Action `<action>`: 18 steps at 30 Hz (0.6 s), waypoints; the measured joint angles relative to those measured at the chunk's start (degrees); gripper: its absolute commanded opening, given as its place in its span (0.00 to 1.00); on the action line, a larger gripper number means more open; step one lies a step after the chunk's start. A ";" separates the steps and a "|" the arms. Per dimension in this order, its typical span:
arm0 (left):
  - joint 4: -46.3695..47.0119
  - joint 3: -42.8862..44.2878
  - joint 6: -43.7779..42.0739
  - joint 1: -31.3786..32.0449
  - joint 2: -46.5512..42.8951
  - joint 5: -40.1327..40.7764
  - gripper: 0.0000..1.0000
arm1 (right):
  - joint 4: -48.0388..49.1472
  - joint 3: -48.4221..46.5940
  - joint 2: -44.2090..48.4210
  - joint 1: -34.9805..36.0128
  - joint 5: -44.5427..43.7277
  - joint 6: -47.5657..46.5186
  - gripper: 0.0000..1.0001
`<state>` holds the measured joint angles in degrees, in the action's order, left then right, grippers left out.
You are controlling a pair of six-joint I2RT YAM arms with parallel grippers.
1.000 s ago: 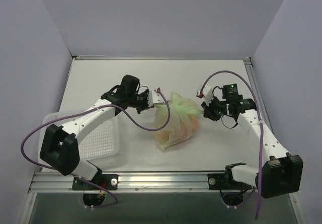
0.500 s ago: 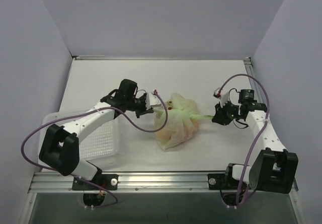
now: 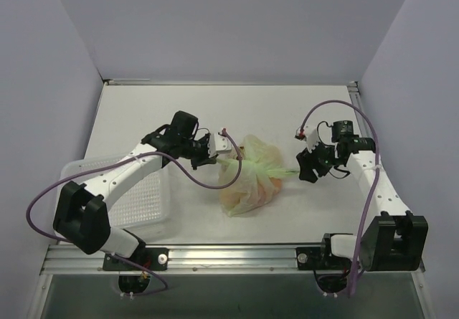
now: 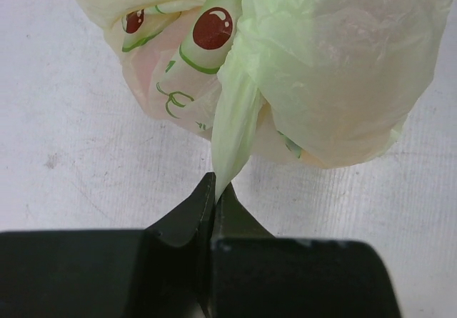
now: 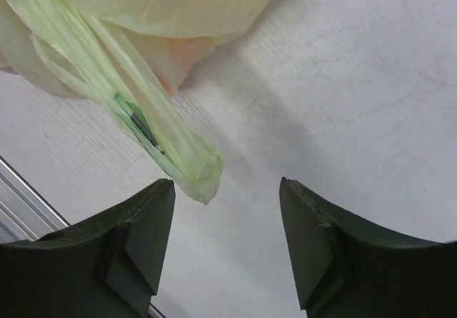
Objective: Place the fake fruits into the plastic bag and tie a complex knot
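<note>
**Knotted bag mid-table: one tail pinched, one lying free**

The thin, translucent pale green plastic bag [image 3: 252,175] is sitting at the middle of the white table [image 3: 143,111], with the fake fruits [image 3: 240,198] showing as orange blurs through its film. The left gripper [image 4: 214,189] is clamping shut on one twisted tail [image 4: 232,128] of the knot. The right gripper [image 5: 227,186] is hovering with its jaws apart, and the other tail's tip [image 5: 200,179] is lying between them, not gripped.

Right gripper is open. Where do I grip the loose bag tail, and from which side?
Grip the loose tail just behind its tip, where the film bunches into a narrow strip. Come from the right: it points away from the plastic bag toward the right gripper, whose jaws stand open.
</note>
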<state>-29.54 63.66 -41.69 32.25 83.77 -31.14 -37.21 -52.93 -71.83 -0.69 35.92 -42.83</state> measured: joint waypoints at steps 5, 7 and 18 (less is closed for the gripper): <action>-2.86 1.97 1.95 1.92 -0.92 2.80 0.00 | -2.40 -5.88 2.12 7.23 -5.90 2.38 0.72; -3.50 2.43 2.73 2.34 -0.76 3.13 0.02 | -3.10 -7.28 2.86 10.69 -7.69 2.91 0.72; -3.10 3.87 6.27 2.56 1.44 3.48 0.04 | -2.01 -7.91 -5.11 22.49 -13.70 5.16 0.63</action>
<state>-32.64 67.53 -35.42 34.81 85.21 -27.66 -39.22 -60.84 -76.95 21.80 22.22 -37.67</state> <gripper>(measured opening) 0.038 0.652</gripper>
